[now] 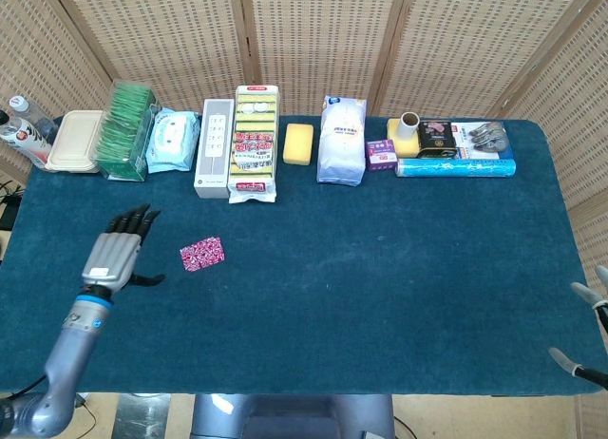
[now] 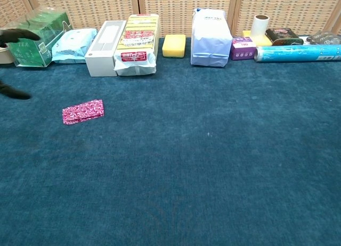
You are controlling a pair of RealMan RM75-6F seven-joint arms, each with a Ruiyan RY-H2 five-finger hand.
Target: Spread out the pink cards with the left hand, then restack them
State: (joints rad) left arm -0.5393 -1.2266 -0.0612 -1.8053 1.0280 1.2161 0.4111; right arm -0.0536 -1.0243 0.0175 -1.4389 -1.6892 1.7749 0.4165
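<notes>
Just one stack of pink cards (image 1: pixel 202 254) lies beside the left hand (image 1: pixel 118 253), fingers (image 1: pixel 133 219) spread, empty.

The head view looks steeply down from high above the near edge, taking in the whole blue table (image 1: pixel 380 268). The chest view sits low and closer, facing twelve o'clock. Both share the pink cards (image 1: pixel 201 254) and back-row goods.
</notes>
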